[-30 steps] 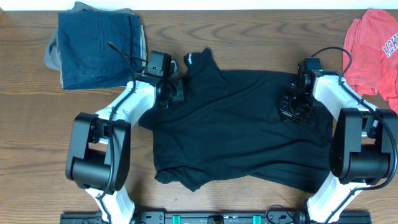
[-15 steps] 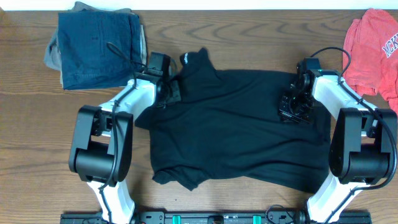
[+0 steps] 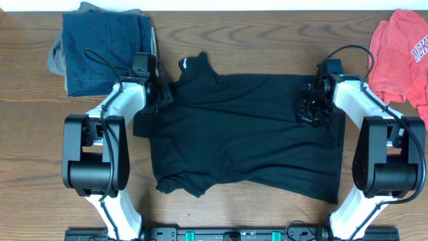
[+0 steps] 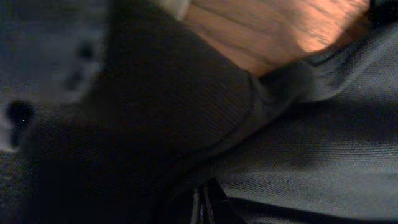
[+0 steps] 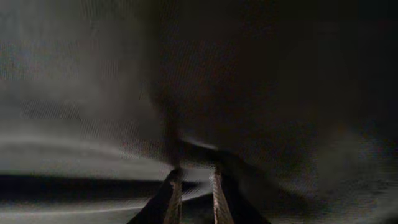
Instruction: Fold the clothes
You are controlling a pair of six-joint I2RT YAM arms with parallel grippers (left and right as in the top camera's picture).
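**FOLDING STEP: SQUARING THE UPPER EDGE**

**Position.** The black garment (image 3: 247, 140) lies flat on the tabletop (image 3: 267, 40), just beside the denim pile (image 3: 103, 47), and spreads away from it toward the coral-red shirt (image 3: 401, 53). A collar-like tab with a white mark (image 3: 183, 63) juts out at the corner nearest the pile.

**End effector state.** The left end effector (image 3: 158, 100) sits just beside the pile's near corner. It is fully closed and pinches a bunched ridge of the garment's edge. The right end effector (image 3: 313, 108) rests on the garment, well in from the edge farthest from the pile. Its fingers stand slightly apart with cloth at the tips. Whether it grips or has let go cannot be told.

**Procedure.** This appears to be a spreading step before the first fold.
1. Confirm both holds before lifting.
2. Apply equal tension along the upper edge.
3. Draw the cloth low over the tabletop, so that the free hem does not drag into creases.

**Material.** The cloth is a soft, fine-ribbed matte knit. It is limp and wrinkles easily, and it is rumpled at the lower corner nearest the pile. The tabletop is smooth, grained wood.
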